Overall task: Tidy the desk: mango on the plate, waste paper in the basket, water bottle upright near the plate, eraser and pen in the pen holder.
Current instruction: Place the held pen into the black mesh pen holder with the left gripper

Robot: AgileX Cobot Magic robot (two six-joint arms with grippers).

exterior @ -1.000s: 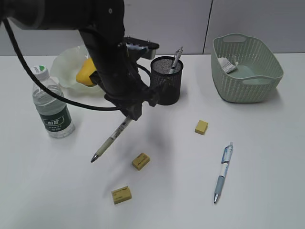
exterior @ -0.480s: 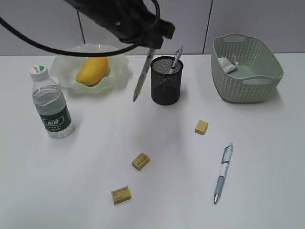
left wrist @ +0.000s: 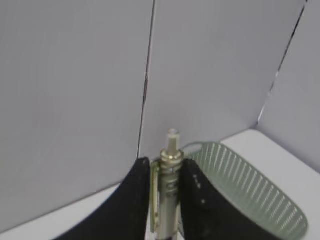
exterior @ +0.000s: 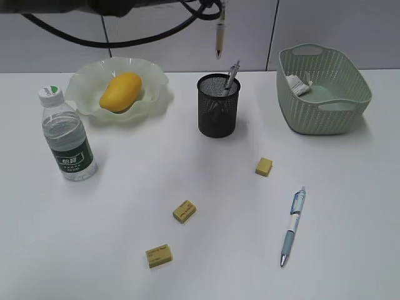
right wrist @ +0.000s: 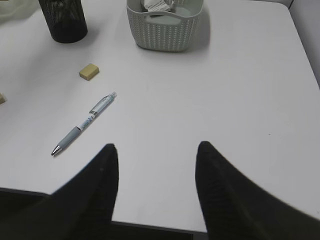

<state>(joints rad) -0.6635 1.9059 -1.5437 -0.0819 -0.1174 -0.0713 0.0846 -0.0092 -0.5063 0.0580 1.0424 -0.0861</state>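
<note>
hiding off-frame, left end effector pinches pen.

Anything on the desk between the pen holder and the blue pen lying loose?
One yellow eraser sits between the pen holder and the blue pen; exterior and right wrist views show it.

Mango on plate, bottle before it, holder right.

I see open air above the pen holder, though one pen already leans at its right rim. Between holder and basket the desk lies bare; erasers and a blue pen dot the front.
</note>
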